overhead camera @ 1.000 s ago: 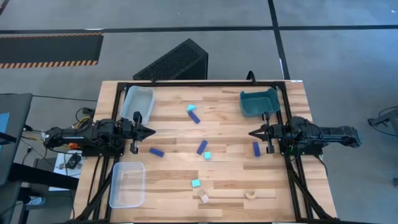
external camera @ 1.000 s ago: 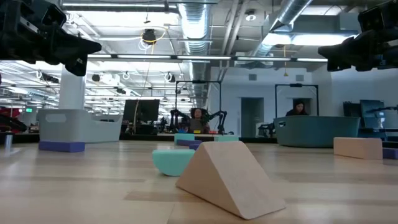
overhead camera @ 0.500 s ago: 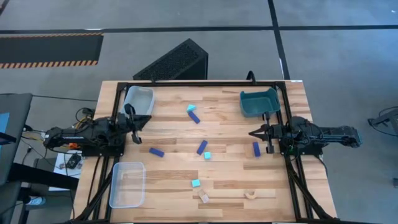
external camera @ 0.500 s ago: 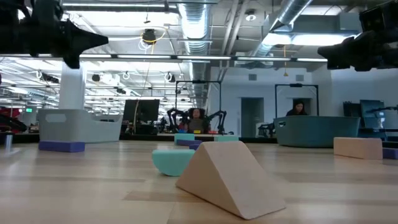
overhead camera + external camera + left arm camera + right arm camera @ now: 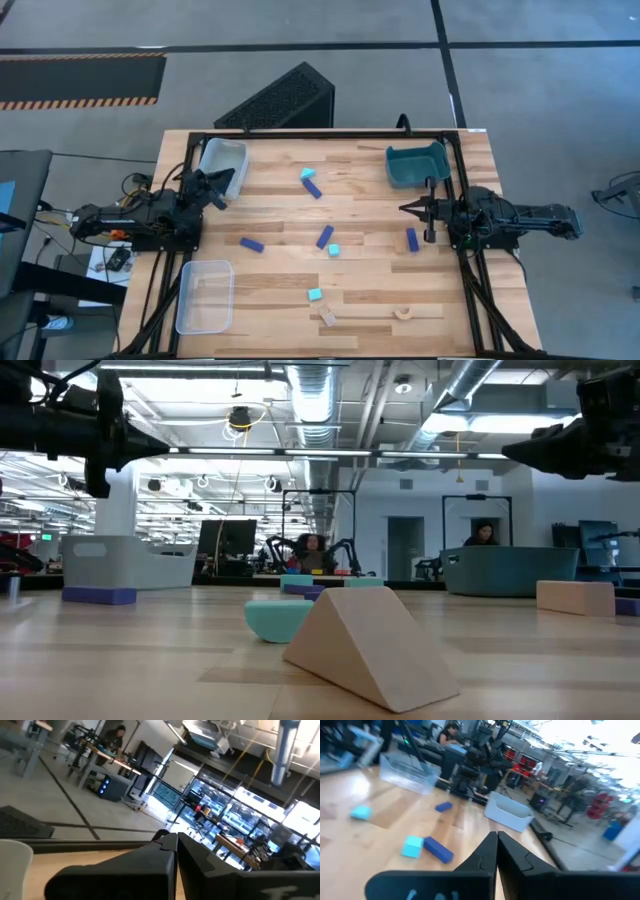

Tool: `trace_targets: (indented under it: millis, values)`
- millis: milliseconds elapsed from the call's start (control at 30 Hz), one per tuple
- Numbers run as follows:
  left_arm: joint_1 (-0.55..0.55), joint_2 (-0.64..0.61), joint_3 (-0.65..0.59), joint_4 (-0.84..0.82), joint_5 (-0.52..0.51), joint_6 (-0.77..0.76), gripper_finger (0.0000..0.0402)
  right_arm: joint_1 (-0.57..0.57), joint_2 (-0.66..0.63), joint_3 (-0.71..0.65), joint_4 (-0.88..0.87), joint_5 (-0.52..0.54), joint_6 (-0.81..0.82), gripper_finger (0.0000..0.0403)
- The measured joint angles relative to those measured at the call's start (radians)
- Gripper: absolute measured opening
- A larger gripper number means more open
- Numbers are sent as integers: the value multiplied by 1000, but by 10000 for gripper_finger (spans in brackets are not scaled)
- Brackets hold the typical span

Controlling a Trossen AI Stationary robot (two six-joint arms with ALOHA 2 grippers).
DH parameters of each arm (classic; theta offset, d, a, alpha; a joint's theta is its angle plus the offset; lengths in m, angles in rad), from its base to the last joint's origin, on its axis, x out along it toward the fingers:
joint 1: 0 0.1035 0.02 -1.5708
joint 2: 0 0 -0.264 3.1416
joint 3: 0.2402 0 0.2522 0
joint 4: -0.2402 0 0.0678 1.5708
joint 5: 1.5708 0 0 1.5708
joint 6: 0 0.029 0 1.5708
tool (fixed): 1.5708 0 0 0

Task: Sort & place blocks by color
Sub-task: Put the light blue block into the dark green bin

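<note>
Small blocks lie scattered on the wooden table: dark blue bars [image 5: 251, 243] [image 5: 325, 236] [image 5: 412, 239] [image 5: 313, 189], cyan cubes [image 5: 308, 174] [image 5: 334, 250] [image 5: 315, 295], and tan bits [image 5: 328, 318] [image 5: 403, 313] near the near edge. My left gripper [image 5: 218, 183] [image 5: 175, 837] is shut and empty. It hovers at the left edge beside the grey bin [image 5: 222, 165], pointing toward the far right. My right gripper [image 5: 405, 209] [image 5: 496, 836] is shut and empty above the table's right side, just on the far side of one blue bar. Its wrist view shows a cyan cube [image 5: 412, 846] and a blue bar [image 5: 438, 849].
A teal bin [image 5: 415, 165] stands at the far right and a clear bin [image 5: 205, 295] at the near left. In the low view a tan wedge [image 5: 370, 645] sits close, a cyan piece [image 5: 278, 618] behind it. People sit in the room beyond the table.
My left gripper has drawn back toward the table's left edge and swung round, from pointing right across the table to slanting toward the far edge beside the grey bin. It has also rolled about its own axis. The blocks have stayed where they were.
</note>
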Motion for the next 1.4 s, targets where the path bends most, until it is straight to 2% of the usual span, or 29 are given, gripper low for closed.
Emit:
trace_targets:
  millis: [67,167,300,400,467,567,700,900,1067,1133,1267,1333,1400]
  values:
    - [0,0,0,10,0,-33,0,0,0,0,0,16,-34,33]
    - [0,0,0,27,56,-91,0,1,0,0,8,25,-6,33]
    - [0,0,0,26,153,-100,0,3,1,0,10,-18,283,33]
    - [0,0,0,28,158,-67,0,2,2,0,54,-8,517,33]
    - [0,0,0,32,134,-57,0,-4,1,0,104,52,604,33]
    - [0,0,0,31,109,-66,2,-21,2,0,164,210,646,33]
    - [0,0,0,31,164,-78,29,-51,1,2,261,370,771,33]
    - [0,0,0,30,190,-37,103,-69,78,55,255,367,810,33]
    - [23,20,0,22,151,-43,152,-69,229,140,254,370,813,33]
    - [52,50,0,20,160,-51,165,-63,297,177,244,370,861,33]
    - [127,167,21,13,274,-89,179,-61,414,253,204,368,1071,26]
    - [157,246,59,20,346,-83,181,-62,462,279,203,318,1111,18]
    - [181,332,98,25,372,-59,181,-62,499,298,202,272,1127,10]
